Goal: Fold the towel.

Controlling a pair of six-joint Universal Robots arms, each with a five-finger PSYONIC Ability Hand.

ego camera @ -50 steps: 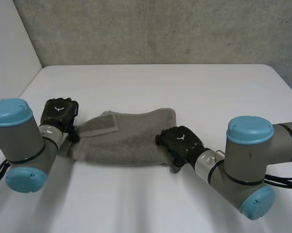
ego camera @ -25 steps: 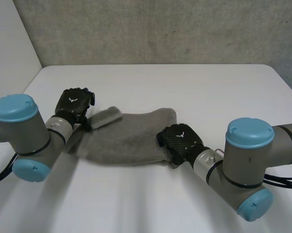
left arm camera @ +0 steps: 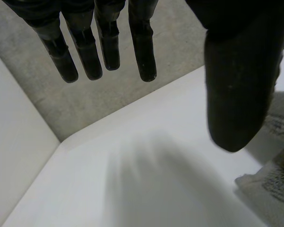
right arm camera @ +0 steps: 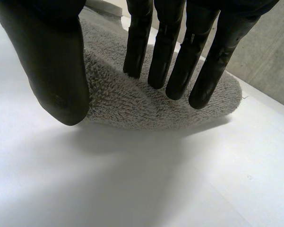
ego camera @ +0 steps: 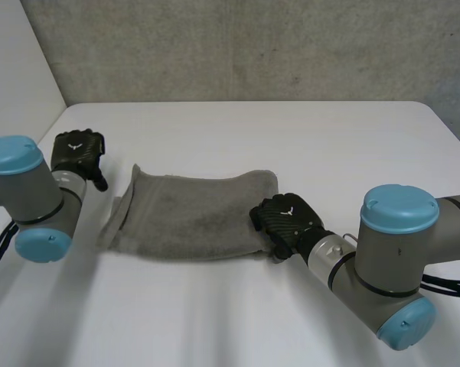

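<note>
Withdrawn toward nine o'clock, the black left hand [ego camera: 78, 153] was held spread, while the grey terry towel [ego camera: 195, 218] on the white table [ego camera: 291, 138] was pinned, presumably as an anchor, at its three o'clock end by the right hand's [ego camera: 285, 222] bent fingers [right arm camera: 165, 47].

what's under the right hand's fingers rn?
The grey towel. The right hand rests bent fingers on one end of it, thumb at its edge above the table. The cloth right under the fingertips is hidden.

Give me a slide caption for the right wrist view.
Right robot hand, open, rests bent fingers on the grey towel's end on the white table.
</note>
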